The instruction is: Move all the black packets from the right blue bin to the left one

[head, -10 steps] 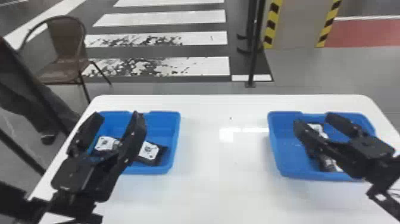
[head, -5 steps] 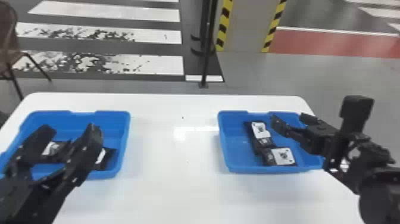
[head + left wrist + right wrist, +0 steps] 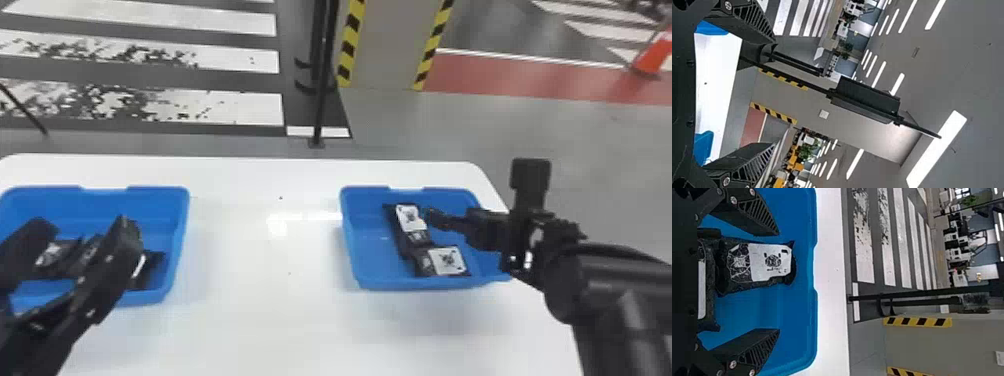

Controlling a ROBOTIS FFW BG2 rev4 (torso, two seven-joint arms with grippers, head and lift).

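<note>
Closest to the right tool, the far black packet lies in the right blue bin, its white label facing up. It runs lengthwise from the far part of the bin toward the near black packet, and the two touch at their meeting ends. That second packet sits by the near wall, turned more crosswise, also label up.

The right tool reaches in over the bin from the right, its fingers spread wide and gripping nothing. In the right wrist view the far packet lies in the span between those fingers, much nearer the finger on the robot's left; a broad strip of blue bin floor separates it from the other finger. Whether a fingertip touches the packet, I cannot tell.

Well across the white surface stands the left blue bin, with black packets inside, partly hidden behind the left tool, so their number is unclear. That tool is open too, with nothing between its fingers, and shows in front of the bin in the head view. Beyond the surface are the striped floor and a pillar with yellow-and-black edges.
</note>
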